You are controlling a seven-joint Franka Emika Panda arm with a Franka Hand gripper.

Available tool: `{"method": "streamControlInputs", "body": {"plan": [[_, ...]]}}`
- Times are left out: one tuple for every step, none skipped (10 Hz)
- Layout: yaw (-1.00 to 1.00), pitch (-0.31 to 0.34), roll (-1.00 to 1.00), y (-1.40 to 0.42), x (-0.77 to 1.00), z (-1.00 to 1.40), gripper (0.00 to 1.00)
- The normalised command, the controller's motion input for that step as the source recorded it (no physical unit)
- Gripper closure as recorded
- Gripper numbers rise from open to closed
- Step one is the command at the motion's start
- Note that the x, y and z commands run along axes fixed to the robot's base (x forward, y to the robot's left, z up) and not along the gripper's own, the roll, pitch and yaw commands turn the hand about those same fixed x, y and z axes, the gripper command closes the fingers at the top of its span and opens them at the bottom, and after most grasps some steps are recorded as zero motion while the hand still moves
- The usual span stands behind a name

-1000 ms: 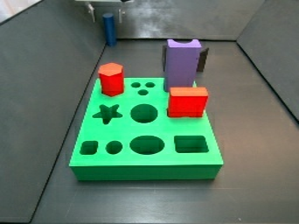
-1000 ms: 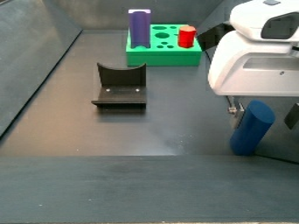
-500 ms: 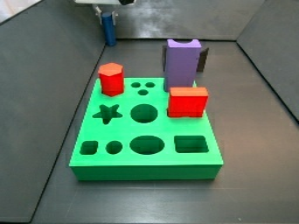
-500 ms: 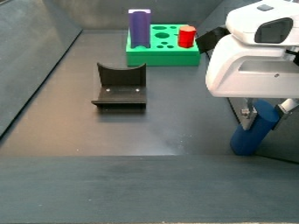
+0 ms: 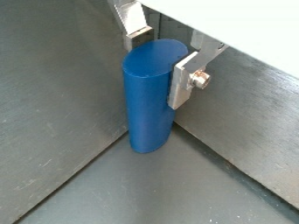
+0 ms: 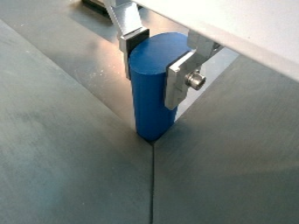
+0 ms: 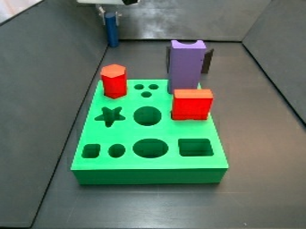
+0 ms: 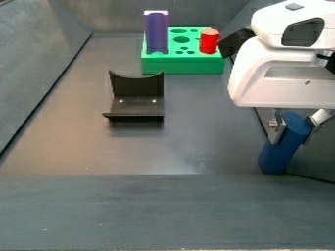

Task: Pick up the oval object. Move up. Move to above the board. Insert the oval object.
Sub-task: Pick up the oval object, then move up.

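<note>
The oval object, a dark blue peg (image 5: 149, 101), stands on the grey floor at the foot of a wall, as the other wrist view (image 6: 155, 92) also shows. My gripper (image 5: 162, 54) is shut on its upper part, with one silver finger (image 6: 180, 79) pressed on each side. In a side view the gripper (image 7: 110, 9) and peg (image 7: 113, 32) are at the far back left, well apart from the green board (image 7: 149, 175). In a side view the peg (image 8: 283, 149) leans a little under the gripper (image 8: 293, 120).
On the board stand a purple block (image 7: 185, 61), a red hexagonal block (image 7: 114, 80) and a red square block (image 7: 191, 104). The dark fixture (image 8: 133, 96) stands on the floor behind the board (image 8: 177, 68) in a side view. Grey walls enclose the floor.
The gripper has shut on the peg. In a side view the peg leans as it did one second ago.
</note>
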Motion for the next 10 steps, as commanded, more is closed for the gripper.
{"method": "streamControlInputs", "body": {"plan": [[0.00, 0.000, 0.00, 0.00, 0.00, 0.00, 1.00], [0.00, 0.000, 0.00, 0.00, 0.00, 0.00, 1.00], [0.00, 0.000, 0.00, 0.00, 0.00, 0.00, 1.00], [0.00, 0.000, 0.00, 0.00, 0.00, 0.00, 1.00], [0.00, 0.000, 0.00, 0.00, 0.00, 0.83, 1.00], [-0.02, 0.006, 0.01, -0.03, 0.00, 0.80, 1.00], [-0.03, 0.014, 0.02, -0.03, 0.00, 0.75, 1.00], [-0.03, 0.033, 0.05, -0.02, -0.02, 0.62, 1.00], [-0.02, 0.051, 0.08, -0.01, -0.03, 0.52, 1.00], [-0.01, 0.073, 0.10, -0.01, -0.03, 0.39, 1.00]]}}
